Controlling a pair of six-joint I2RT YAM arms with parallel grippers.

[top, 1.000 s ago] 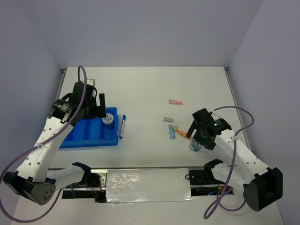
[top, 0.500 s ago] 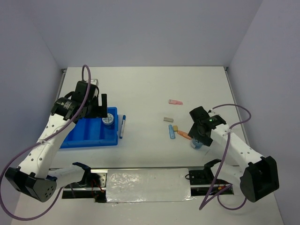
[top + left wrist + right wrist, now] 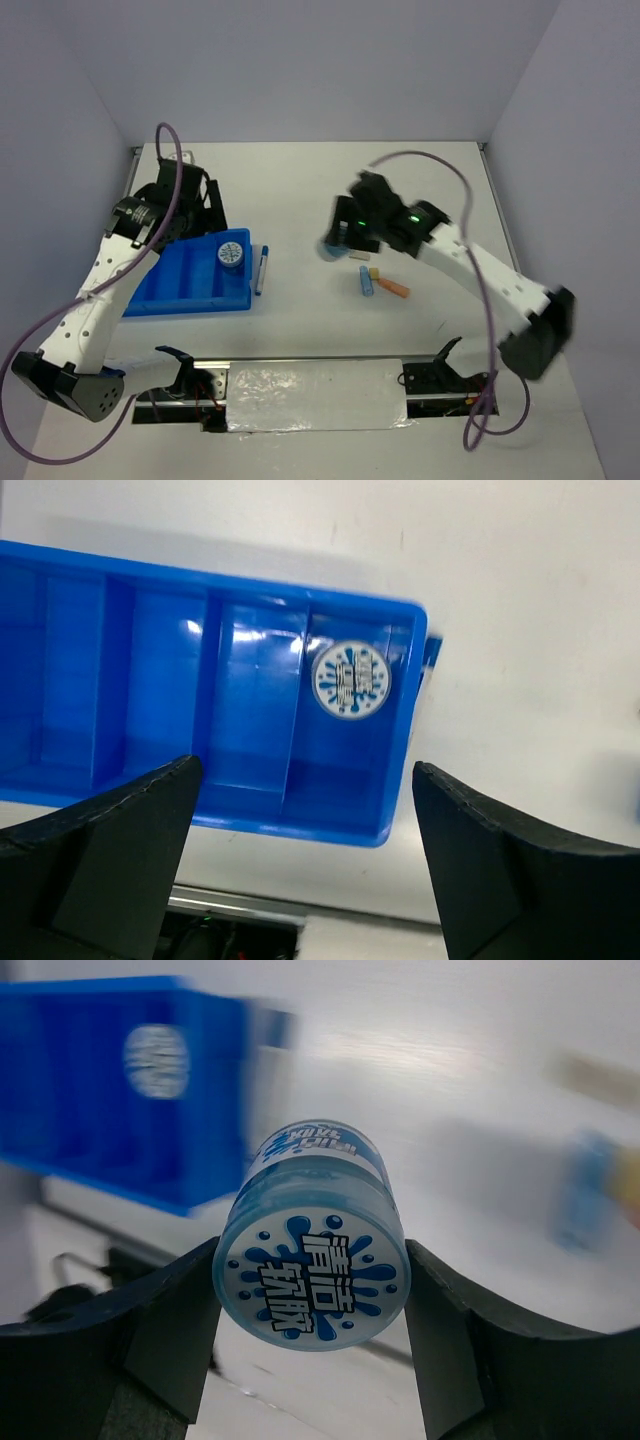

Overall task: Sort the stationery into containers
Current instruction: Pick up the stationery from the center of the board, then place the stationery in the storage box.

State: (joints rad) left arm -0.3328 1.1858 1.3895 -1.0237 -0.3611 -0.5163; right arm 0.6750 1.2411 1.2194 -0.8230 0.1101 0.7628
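Top external view, nearest first — a short blue stick point(image 3: 366, 281), an orange stick point(image 3: 394, 289) and a tiny tan block point(image 3: 374, 272) lie loose and unsorted on the white surface point(image 3: 300, 190). Left of them, the white pen with a blue cap point(image 3: 261, 268) lies just outside the bright blue divided plastic tray point(image 3: 175, 285), whose end compartment already holds one round blue-and-white jar. Farther back, the right hand point(image 3: 338, 240) is clamped on the second jar, held in the air between sticks and tray. The left hand point(image 3: 305, 780) hangs spread wide and empty over the tray. By my reading, one item is sorted and one is in transit — pen, sticks and block remain.
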